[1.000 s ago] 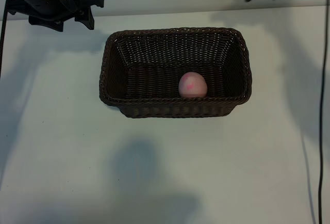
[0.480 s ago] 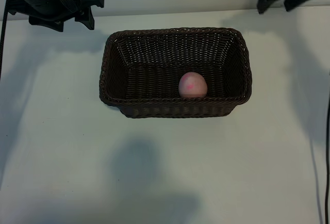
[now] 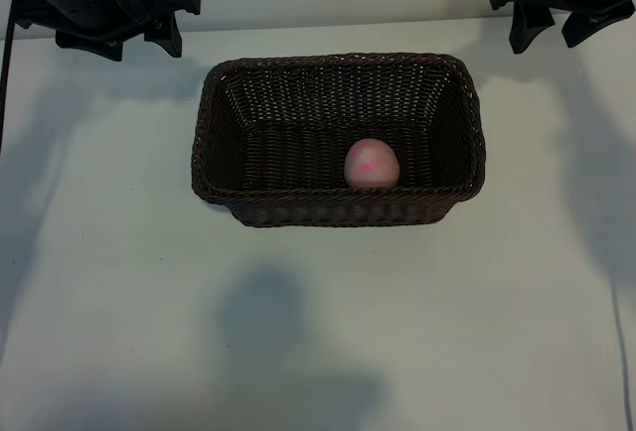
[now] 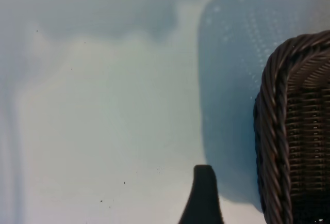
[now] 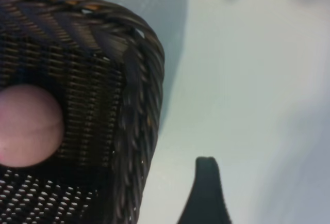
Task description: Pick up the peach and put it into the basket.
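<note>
The left gripper [image 3: 117, 42] hangs at the far left corner of the surface [image 3: 119, 302], well apart from the basket [image 3: 214, 143]; its jaws stand open and hold nothing, and the left wrist view shows only one dark finger [image 4: 202, 195] above bare surface, with the basket's braided rim [image 4: 273, 131] beside it. Risk from this side is judged low: a sideways sweep toward the centre could catch the near corner of the rim and drag the basket across the surface. The basket stands upright at the middle of the surface and contains one item only: the peach [image 3: 372, 164], which rests on the woven floor, right of centre and close against the wall nearest the exterior camera. By this evidence the placement appears complete. The peach is round and lies unrestrained, so any knock or tilt of the basket is likely to send it rolling along the floor; the sloped walls should retain it unless the basket tips over. The right gripper [image 3: 569, 16] hangs at the far right corner, clear of the basket, jaws open and empty. The right wrist view places the basket corner and the peach [image 5: 28, 126] near its finger [image 5: 206, 193]; a low pass here could strike the rim.
</note>
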Tool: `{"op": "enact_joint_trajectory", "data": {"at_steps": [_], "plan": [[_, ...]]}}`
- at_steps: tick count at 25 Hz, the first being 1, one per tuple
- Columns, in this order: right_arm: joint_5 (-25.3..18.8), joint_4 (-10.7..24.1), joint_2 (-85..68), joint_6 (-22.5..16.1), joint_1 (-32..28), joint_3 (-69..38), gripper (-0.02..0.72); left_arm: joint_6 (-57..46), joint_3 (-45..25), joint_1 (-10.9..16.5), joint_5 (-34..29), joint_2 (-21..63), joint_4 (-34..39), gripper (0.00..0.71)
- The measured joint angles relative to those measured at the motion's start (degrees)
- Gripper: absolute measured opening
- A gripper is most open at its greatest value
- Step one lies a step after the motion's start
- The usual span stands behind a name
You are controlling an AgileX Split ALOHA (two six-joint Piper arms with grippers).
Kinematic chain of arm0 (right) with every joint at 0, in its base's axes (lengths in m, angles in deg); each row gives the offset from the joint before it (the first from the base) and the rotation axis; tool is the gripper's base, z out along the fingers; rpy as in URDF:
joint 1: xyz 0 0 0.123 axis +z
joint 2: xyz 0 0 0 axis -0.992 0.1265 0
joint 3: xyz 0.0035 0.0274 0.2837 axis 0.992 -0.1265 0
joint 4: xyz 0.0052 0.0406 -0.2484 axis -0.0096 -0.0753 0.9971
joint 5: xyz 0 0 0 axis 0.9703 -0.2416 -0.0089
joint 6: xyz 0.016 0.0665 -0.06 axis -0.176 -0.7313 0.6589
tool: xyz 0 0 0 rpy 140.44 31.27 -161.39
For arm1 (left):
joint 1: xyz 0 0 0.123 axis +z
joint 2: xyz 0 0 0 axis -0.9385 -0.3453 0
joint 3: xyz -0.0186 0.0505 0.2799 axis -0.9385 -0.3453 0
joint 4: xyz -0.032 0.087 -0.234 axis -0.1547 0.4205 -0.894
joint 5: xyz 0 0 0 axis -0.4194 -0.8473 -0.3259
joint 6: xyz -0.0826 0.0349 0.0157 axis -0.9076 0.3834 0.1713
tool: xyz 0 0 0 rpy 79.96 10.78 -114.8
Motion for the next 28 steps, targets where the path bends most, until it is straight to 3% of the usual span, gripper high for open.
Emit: {"op": "enact_joint_trajectory", "data": {"at_steps": [18, 28], "plan": [[0.00, -0.12, 0.00, 0.06, 0.00, 0.00, 0.560, -0.08, 0.00, 0.00, 0.00, 0.00, 0.00, 0.598], [0.00, -2.08, 0.00, 0.06, 0.00, 0.00, 0.560, -0.08, 0.00, 0.00, 0.00, 0.00, 0.00, 0.598]]}}
